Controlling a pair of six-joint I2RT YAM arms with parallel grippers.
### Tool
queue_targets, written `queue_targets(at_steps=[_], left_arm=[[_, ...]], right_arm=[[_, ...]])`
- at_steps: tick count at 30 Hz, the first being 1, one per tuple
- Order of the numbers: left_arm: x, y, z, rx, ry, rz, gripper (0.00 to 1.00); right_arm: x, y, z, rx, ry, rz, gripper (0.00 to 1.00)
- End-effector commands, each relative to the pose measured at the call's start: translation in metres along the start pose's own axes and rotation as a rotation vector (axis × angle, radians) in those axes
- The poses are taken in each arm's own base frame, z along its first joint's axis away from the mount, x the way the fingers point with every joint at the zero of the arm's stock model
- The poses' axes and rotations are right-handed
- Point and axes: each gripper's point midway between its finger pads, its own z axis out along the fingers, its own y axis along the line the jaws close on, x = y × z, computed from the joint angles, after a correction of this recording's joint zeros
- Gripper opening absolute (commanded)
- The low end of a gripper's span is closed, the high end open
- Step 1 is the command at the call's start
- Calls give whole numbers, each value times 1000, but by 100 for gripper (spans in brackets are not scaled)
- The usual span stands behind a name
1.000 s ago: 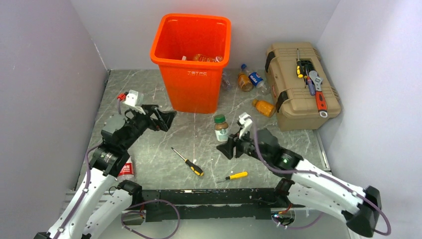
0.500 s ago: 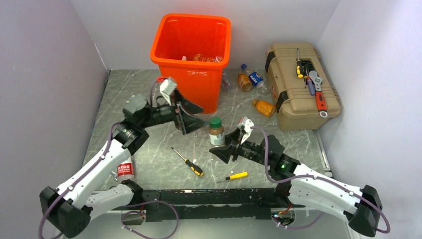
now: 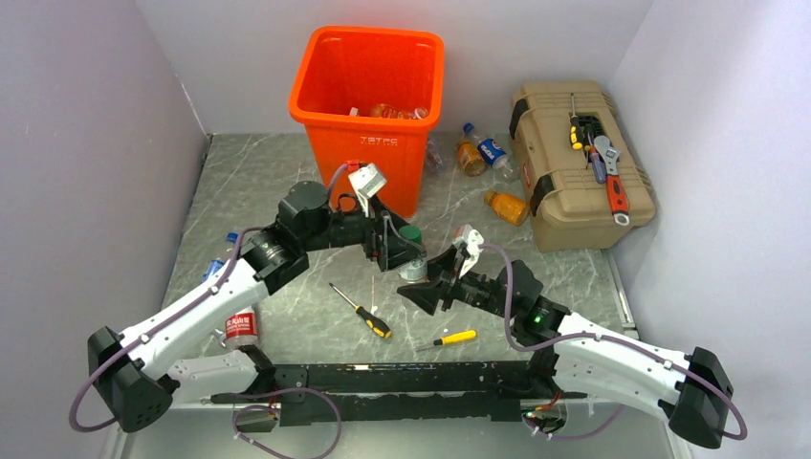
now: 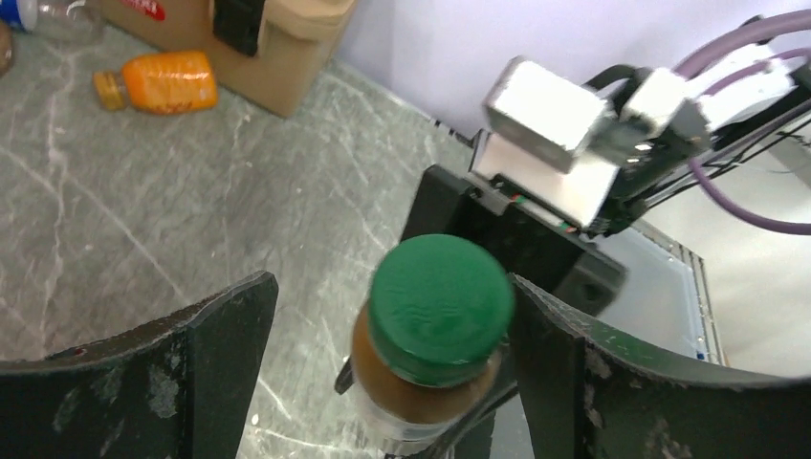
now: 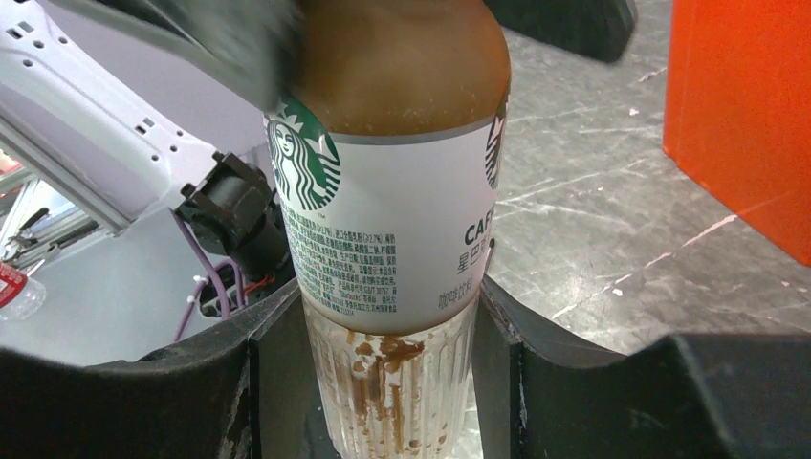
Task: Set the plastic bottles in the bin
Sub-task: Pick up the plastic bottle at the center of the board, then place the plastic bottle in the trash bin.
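The small clear plastic coffee bottle [image 5: 402,191], brown inside with a white label, is held roughly upright well above the grey marbled bench [image 3: 249,182], near the front of the tall bright orange plastic bin [image 3: 368,153] and a little to its right. The right tool [image 5: 387,316] pinches its ribbed clear base from both sides. The left tool [image 4: 390,306] is spread wide about the green cap [image 4: 440,296], one finger close against it and the other well off. This looks like a hand-over between the arms. To do it well, the left tool should centre on the neck and sink lower, so its pads meet the brown shoulder rather than the smooth cap. It should press fully home before the right tool lets go. Released early, the bottle would likely tip and roll.
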Motion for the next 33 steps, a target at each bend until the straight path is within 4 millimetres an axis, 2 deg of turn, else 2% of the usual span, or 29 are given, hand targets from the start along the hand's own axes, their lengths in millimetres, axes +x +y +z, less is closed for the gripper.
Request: queue_targets(at_steps=[1, 3, 5, 9, 10, 11, 12, 13, 14, 15, 16, 17, 21, 27, 31, 33], left_arm=[[-7, 2, 5, -29, -5, 18, 88], [-6, 0, 7, -11, 0, 13, 77], [-7, -3, 9, 8, 4, 13, 61], [-9, -10, 9, 40, -6, 10, 42], [-9, -11, 8, 44, -5, 6, 35], [-14, -14, 8, 54, -26, 18, 26], [-16, -14, 8, 55, -34, 22, 17], [-17, -14, 7, 53, -38, 26, 5], [-18, -14, 6, 47, -44, 29, 0], [-20, -13, 6, 39, -49, 32, 0], [-22, -13, 5, 33, -57, 40, 0], [-24, -13, 3, 27, -66, 51, 0], [-54, -11, -11, -59, -160, 144, 0], [-138, -15, -43, -230, -342, 379, 0], [-188, -19, -53, -308, -433, 500, 0], [-219, -19, -61, -377, -498, 606, 0]], right_arm=[[-30, 15, 1, -57, -107, -27, 17], [-30, 15, 1, -54, -108, -29, 17], [-30, 14, 1, -50, -108, -33, 17], [-26, 12, 0, -43, -98, -33, 17], [-26, 12, 0, -41, -96, -30, 18], [-24, 11, 1, -33, -88, -24, 23], [-24, 10, 1, -27, -82, -16, 32], [-23, 9, 2, -16, -71, -7, 44], [-23, 8, 3, -5, -60, 3, 57], [-23, 7, 3, 6, -48, 14, 72], [-23, 5, 3, 19, -38, 26, 94], [-23, 5, 3, 25, -31, 31, 99], [-33, 3, -1, 67, 9, 25, 100], [-62, 9, -13, 103, 14, 23, 100], [-70, 19, -23, 60, -44, 26, 100], [-68, 14, -28, 87, -62, 26, 100]])
